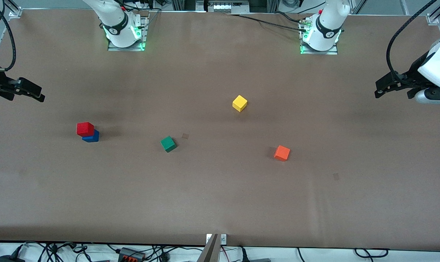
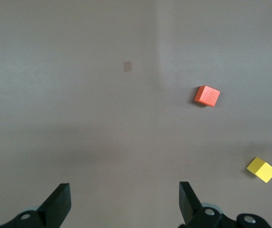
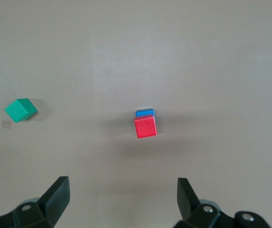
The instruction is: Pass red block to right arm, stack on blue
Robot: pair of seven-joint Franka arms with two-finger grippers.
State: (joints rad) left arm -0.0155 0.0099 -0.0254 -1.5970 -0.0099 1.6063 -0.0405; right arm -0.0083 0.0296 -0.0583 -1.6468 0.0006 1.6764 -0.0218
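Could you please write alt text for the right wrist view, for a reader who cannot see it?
The red block sits stacked on the blue cube on a brown table, with the open, empty right gripper above. A green cube lies apart.

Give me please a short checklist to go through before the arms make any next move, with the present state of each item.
1. Red block sits on the blue block: ok.
2. Red block squarely centred on the blue one: not ok, it sits a little offset, with part of the blue showing.
3. Right gripper open and holding nothing, over the table's edge at the right arm's end: ok.
4. Left gripper open and holding nothing, over the left arm's end: ok.
5. Green block, yellow block and orange block stand apart from the stack: ok.
6. Stack steady enough to stay: cannot tell.
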